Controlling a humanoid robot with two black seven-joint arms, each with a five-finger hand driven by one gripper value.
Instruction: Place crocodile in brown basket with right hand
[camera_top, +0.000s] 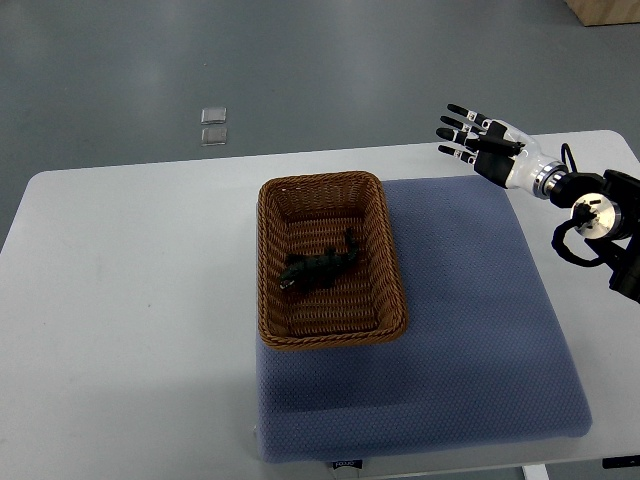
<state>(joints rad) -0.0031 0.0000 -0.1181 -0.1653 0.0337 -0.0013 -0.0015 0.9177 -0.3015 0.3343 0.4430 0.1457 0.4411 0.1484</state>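
A small dark crocodile toy (321, 267) lies on the floor of the brown wicker basket (272, 260), near its middle. The basket stands on the left part of a blue mat (470, 330). My right hand (468, 136) hovers over the table's far right, well away from the basket, with its fingers spread and holding nothing. Its arm comes in from the right edge. The left arm does not show.
The white table (130, 300) extends to the left of the mat. Two small clear squares (213, 125) lie on the grey floor beyond the table's far edge. A wooden box corner (605, 10) shows at the top right.
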